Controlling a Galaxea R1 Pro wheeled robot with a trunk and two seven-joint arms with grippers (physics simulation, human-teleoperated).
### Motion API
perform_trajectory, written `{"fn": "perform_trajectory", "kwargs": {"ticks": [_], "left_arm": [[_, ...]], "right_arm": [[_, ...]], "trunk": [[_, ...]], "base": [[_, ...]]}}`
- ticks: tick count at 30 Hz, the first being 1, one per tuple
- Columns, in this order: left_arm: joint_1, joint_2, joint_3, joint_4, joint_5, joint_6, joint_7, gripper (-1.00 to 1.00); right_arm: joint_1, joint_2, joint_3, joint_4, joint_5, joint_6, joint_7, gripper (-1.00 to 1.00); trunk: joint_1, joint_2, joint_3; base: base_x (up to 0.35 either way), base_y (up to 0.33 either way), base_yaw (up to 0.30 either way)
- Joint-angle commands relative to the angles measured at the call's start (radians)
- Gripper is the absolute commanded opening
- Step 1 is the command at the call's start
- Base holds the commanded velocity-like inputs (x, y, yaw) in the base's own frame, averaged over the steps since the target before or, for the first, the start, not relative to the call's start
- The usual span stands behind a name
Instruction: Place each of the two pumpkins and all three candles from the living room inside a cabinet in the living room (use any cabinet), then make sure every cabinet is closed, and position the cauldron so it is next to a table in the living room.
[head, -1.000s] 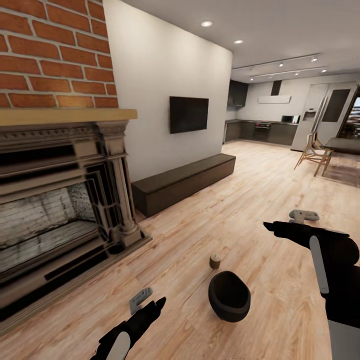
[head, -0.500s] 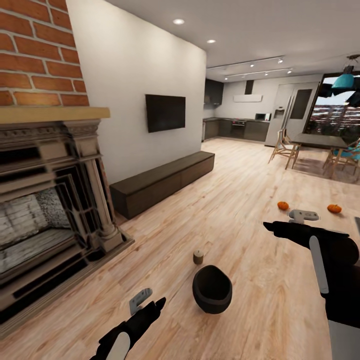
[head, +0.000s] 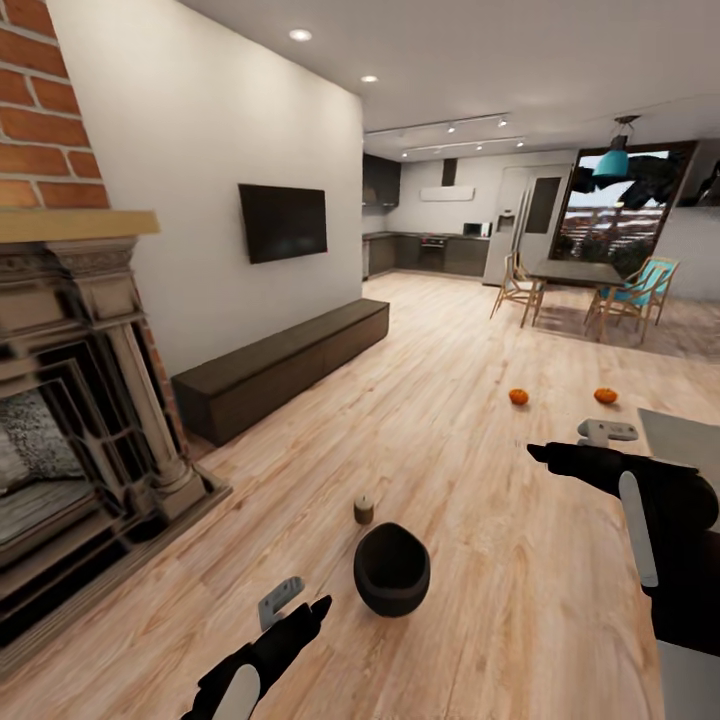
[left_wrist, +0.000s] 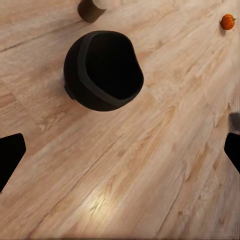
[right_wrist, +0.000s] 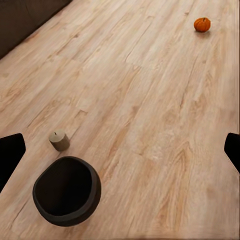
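Two pumpkins (head: 518, 396) (head: 605, 396) out on the open floor (head: 450, 450), well beyond cauldron (head: 392, 568) and candle (head: 364, 510). Probably light, hard, ribbed; best pinched across the sides. Left gripper (head: 292, 600) and right gripper (head: 570, 445): fingers spread wide, empty.

An open-plan home: brick fireplace (head: 70, 400), wall television (head: 282, 222), dining table (head: 575, 272), kitchen units (head: 420, 253) beyond.

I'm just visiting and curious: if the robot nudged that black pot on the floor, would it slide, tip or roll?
The cauldron looks round-bellied, so a push would probably rock or roll it rather than slide it. Its walls look thick and stiff. The small candle stands close, so a nudge that way might topple it.
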Motion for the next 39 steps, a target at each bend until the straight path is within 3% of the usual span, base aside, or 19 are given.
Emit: {"fn": "perform_trajectory", "kwargs": {"ticks": [1,5,14,39], "left_arm": [[0.0,0.0,-0.001,-0.002,0.011,0.003,0.009,1.0],[0.0,0.0,0.0,-0.002,0.011,0.003,0.009,1.0],[0.0,0.0,0.042,-0.001,0.011,0.003,0.009,1.0],[0.0,0.0,0.048,0.02,0.012,-0.018,0.009,1.0]], "right_arm": [[-0.001,0.0,-0.001,-0.001,-0.001,0.005,0.002,1.0],[-0.001,0.0,-0.001,0.0,-0.001,0.005,0.002,1.0],[-0.001,-0.002,-0.001,-0.001,-0.003,0.005,0.002,1.0],[-0.001,0.002,0.0,0.0,-0.003,0.005,0.002,1.0]], "trunk": [[0.0,-0.001,-0.002],[0.0,-0.001,-0.004],[0.0,-0.001,-0.009],[0.0,-0.001,-0.023]], "base": [[0.0,0.0,-0.273],[0.0,0.0,-0.273],[0.0,0.0,-0.273],[0.015,0.008,-0.272]]}}
